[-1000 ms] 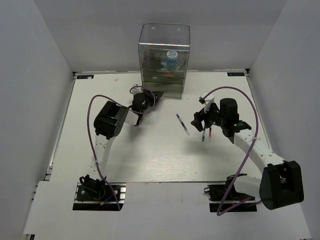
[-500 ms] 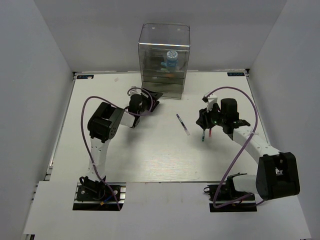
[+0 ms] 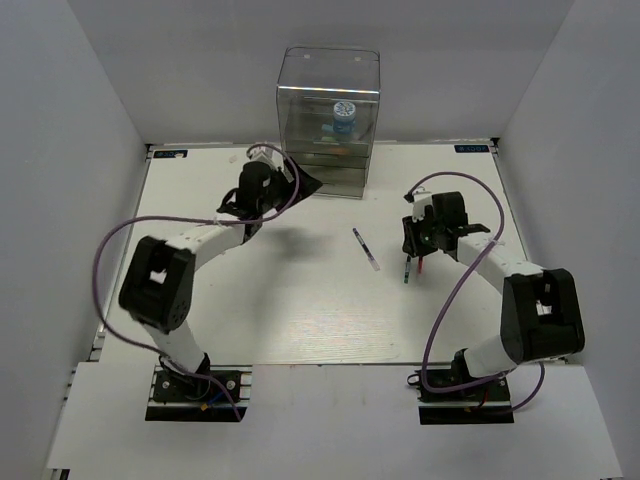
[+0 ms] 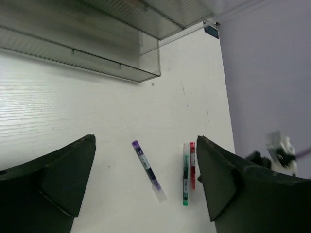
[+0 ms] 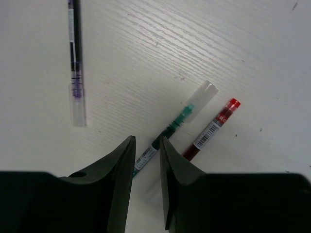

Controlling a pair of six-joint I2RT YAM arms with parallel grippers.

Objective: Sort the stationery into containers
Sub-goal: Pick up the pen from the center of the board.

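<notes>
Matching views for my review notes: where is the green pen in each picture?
Top external: green pen right of centre.
Left wrist: green pen at lower middle, upright in the picture.
Right wrist: green pen at centre, slanting.
Shared landmark: red pen lying alongside it.

— Bright?
— Bright and even, lit from overhead. Only faint, soft shadows on the table [image 3: 300, 310].
— Any glare?
— Mild sheen across the organiser [image 3: 329, 70] top.
— Sharp?
— Crisp on the pens [image 5: 177, 121] in the right wrist view. Near-black, featureless fingers [image 4: 53, 179] in both wrist views; blurred smear at the left wrist view's right edge.
</notes>
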